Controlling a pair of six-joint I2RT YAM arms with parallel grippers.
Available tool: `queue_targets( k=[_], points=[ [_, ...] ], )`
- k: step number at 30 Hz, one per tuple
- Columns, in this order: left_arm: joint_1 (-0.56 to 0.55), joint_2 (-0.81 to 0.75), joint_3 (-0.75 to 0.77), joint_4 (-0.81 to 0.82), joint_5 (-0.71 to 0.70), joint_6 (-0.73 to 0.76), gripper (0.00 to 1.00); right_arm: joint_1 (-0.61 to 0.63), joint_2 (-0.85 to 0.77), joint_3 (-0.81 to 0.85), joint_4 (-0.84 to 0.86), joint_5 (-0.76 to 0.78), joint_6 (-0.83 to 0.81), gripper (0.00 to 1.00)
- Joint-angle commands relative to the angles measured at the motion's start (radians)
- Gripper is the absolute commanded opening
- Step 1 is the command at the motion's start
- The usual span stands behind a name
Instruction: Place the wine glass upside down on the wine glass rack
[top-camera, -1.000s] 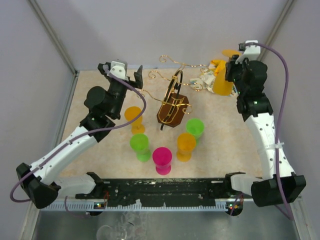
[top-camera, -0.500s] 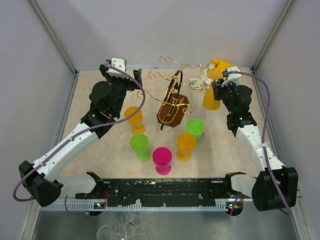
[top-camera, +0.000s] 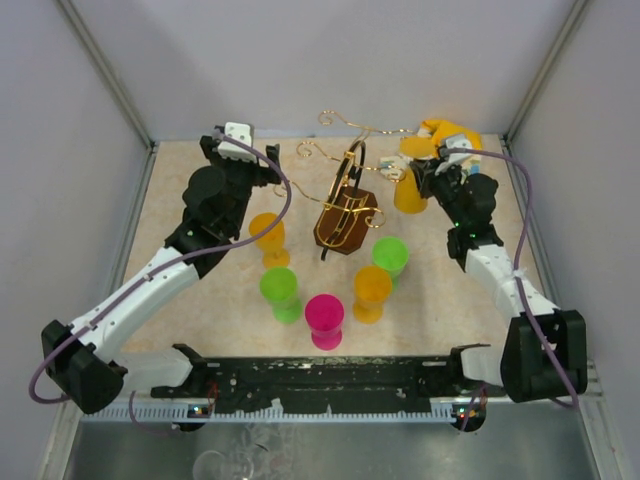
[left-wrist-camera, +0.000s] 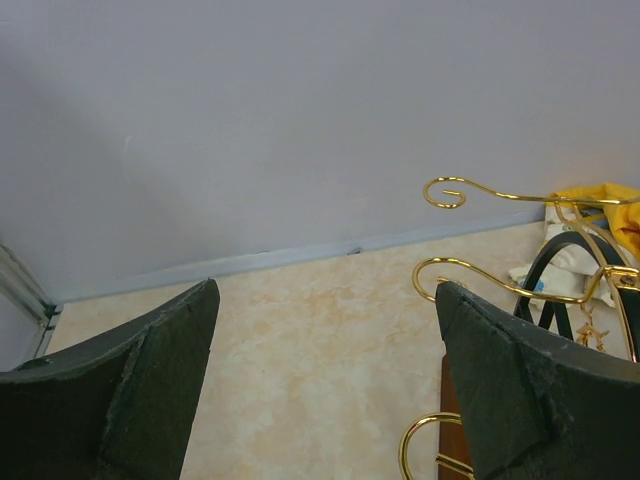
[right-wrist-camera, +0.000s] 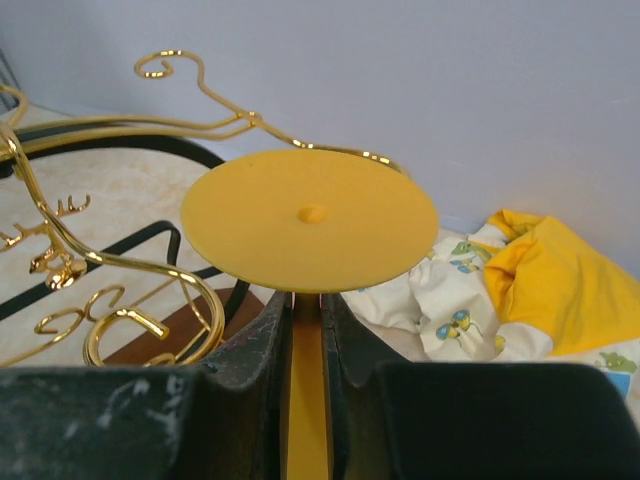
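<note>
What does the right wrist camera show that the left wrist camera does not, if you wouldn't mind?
Only the right wrist view plainly shows the yellow glass, upside down with its round foot on top and its stem clamped in the right tool. Only the left wrist view shows the left tool, open with nothing between its fingers, and the table beyond it. Both show the gold rack with its curled arms, part of the patterned cloth and the pale back wall.
</note>
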Motion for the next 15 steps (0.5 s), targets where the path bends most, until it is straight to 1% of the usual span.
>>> queue_targets(
  k=[1, 10, 15],
  points=[
    [0.014, -0.031, -0.016, 0.046, 0.002, 0.001, 0.95, -0.004, 0.02, -0.026, 0.152, -0.031, 0.02, 0.0],
    [0.029, -0.037, -0.042, 0.063, 0.003, 0.007, 0.95, -0.004, 0.085, -0.097, 0.367, -0.062, 0.058, 0.0],
    [0.037, -0.035, -0.05, 0.067, 0.006, 0.003, 0.95, -0.004, 0.119, -0.112, 0.413, -0.062, 0.066, 0.0]
  ],
)
